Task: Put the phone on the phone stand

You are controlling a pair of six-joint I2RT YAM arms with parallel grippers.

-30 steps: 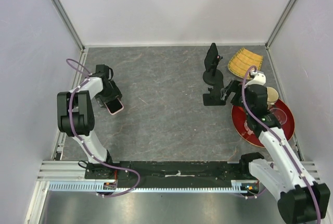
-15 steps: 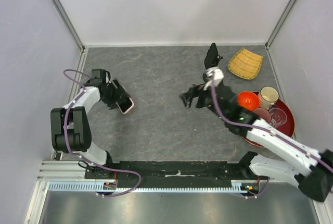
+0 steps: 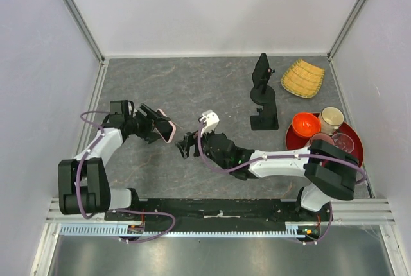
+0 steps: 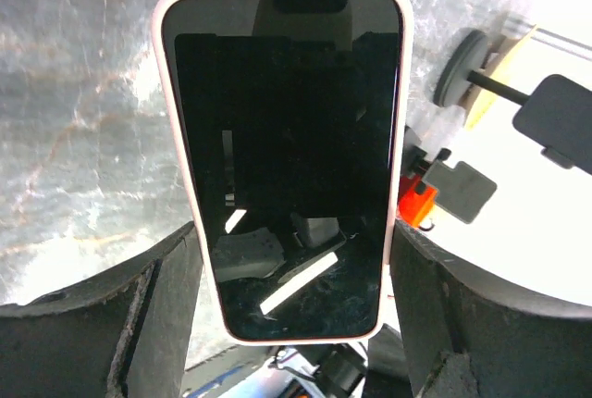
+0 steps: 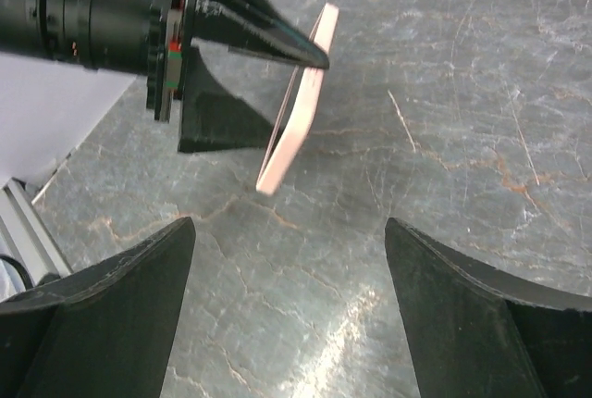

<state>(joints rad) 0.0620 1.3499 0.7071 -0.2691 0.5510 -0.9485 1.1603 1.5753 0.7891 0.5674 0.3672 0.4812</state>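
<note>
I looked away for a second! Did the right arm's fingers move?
Yes. The right arm's fingers were beside the phone stand; now they sit far left of it, near the phone in the left arm's fingers.

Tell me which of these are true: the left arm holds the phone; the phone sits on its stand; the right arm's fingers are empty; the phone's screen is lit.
1. The left arm's fingers hold the phone. True.
2. The phone sits on the phone stand. False: the stand is empty at the back right, and the phone is held up off the table further left.
3. The right arm's fingers are empty. True: they stand open, close to the phone but not touching it.
4. The phone's screen is lit. False: it is dark and shows only reflections.
</note>
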